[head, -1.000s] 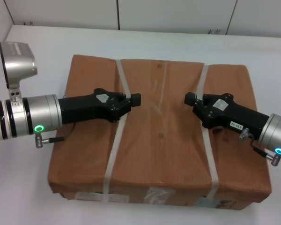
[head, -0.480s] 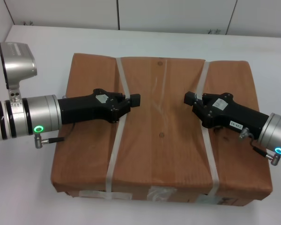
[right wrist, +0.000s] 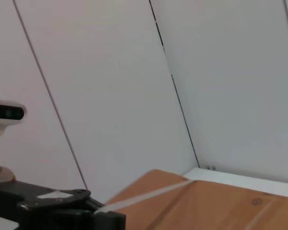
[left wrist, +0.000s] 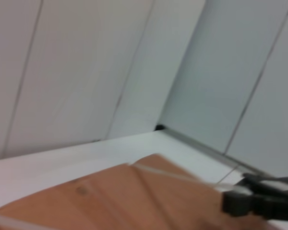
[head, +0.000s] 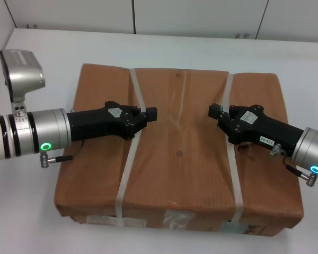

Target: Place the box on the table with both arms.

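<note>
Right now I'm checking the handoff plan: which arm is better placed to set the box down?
Neither alone. The left pincer and right pincer sit evenly over the box, each by a strap, so both arms should probably lower it onto the table.

We see the box [head: 179, 153] at the middle of the tabletop [head: 42, 63], which runs past it at 9, 12 and 3 o'clock. Two straps cross the box from 12 to 6. Over the left strap [head: 131, 153] sits the left gripper [head: 151, 112], reaching in from 9 o'clock; over the right strap [head: 231, 153] sits the right gripper [head: 214, 110], reaching in from 3 o'clock.
</note>
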`<action>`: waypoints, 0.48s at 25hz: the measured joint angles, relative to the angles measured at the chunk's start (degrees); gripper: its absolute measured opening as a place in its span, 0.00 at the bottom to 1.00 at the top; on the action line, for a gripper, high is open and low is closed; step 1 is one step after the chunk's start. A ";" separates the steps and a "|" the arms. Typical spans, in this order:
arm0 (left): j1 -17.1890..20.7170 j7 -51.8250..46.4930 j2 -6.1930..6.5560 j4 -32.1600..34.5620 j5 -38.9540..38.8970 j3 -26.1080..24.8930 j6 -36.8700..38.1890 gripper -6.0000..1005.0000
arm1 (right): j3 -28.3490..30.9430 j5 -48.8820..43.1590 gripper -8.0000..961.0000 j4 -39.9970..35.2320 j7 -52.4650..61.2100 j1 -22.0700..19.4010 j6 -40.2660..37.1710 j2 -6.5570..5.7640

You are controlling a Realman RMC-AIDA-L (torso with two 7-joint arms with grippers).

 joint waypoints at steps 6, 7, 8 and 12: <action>-0.38 -0.10 -0.65 0.00 0.77 0.69 -5.87 0.02 | 0.00 -0.01 0.10 0.33 0.98 0.82 3.64 0.01; -0.48 -0.03 -0.78 -0.01 1.08 0.70 -6.73 0.02 | -0.01 -0.01 0.10 0.44 1.45 0.99 4.59 0.02; -0.69 -0.01 -0.96 -0.03 1.49 0.71 -7.68 0.02 | -0.23 -0.07 0.10 0.93 3.07 1.78 7.35 0.02; -1.91 0.08 -1.86 -1.15 3.77 0.70 -12.35 0.02 | -0.67 -0.40 0.11 2.38 4.57 3.56 11.70 0.02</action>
